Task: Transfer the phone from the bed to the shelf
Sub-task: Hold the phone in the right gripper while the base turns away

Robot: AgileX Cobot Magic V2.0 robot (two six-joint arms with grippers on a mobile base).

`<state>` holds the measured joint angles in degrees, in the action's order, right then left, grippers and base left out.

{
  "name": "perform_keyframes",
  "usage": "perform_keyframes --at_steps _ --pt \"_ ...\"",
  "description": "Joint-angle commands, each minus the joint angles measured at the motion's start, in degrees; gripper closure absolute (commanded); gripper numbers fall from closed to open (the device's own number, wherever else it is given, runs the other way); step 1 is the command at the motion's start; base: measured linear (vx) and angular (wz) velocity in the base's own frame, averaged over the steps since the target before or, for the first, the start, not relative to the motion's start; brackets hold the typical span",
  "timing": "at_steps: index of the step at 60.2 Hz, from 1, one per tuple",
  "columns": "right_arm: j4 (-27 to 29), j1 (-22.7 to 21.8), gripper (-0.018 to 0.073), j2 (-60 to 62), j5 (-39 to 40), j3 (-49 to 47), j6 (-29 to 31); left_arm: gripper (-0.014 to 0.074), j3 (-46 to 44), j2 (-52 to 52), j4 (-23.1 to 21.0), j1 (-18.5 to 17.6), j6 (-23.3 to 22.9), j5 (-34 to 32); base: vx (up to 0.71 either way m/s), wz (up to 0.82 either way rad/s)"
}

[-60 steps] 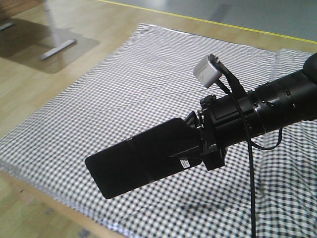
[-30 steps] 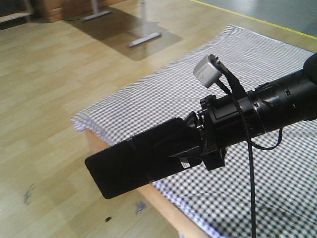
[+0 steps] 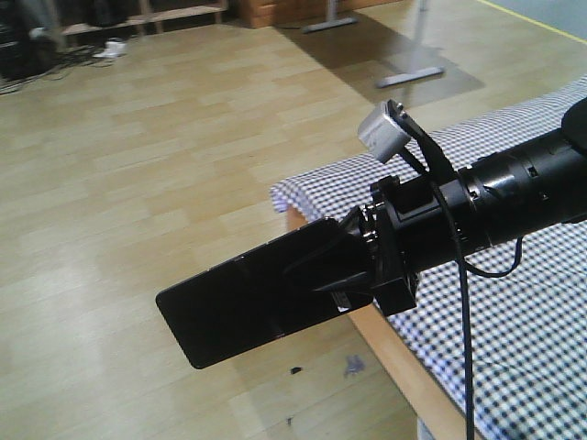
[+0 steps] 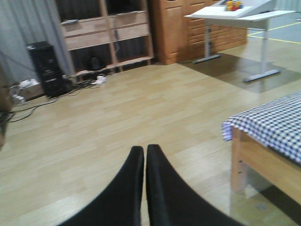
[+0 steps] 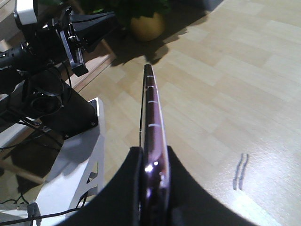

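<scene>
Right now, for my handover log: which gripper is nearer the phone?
Right. The right gripper is shut on the phone's end; the left gripper, shut and empty, hangs apart over the floor.

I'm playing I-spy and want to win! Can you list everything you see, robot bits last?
phone: one, glossy black, held in the air above the floor
bed: one, black-and-white checks, light wood frame, on the right
shelf: one, light wood, far back
cabinet: one, orange-brown wood, right of the shelf
desk: one, white, far back right
black box: one, black, on the floor left of the shelf
plant pot: one, yellow, under dark leaves
left gripper: one, black, shut, holding nothing
right gripper: one, black, shut on the phone
</scene>
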<state>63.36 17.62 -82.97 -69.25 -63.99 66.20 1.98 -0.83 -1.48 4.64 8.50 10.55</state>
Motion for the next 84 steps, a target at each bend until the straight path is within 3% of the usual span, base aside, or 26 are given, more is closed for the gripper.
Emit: perform_keyframes --at_steps 1,42,84 --pt "4.9 0.1 0.0561 2.1 -4.4 -1.5 0.2 0.0595 -1.3 -0.6 -0.5 0.1 -0.3 -4.1 -0.15 0.56" --pt "4.9 0.1 0.0561 2.1 -4.4 -1.5 0.2 0.0595 -1.3 -0.6 -0.5 0.1 -0.3 -4.1 -0.11 0.42" --pt "4.7 0.1 0.0561 2.1 -4.4 -1.5 0.2 0.0595 -1.3 -0.6 -0.5 0.1 -0.3 -4.1 0.02 0.05"
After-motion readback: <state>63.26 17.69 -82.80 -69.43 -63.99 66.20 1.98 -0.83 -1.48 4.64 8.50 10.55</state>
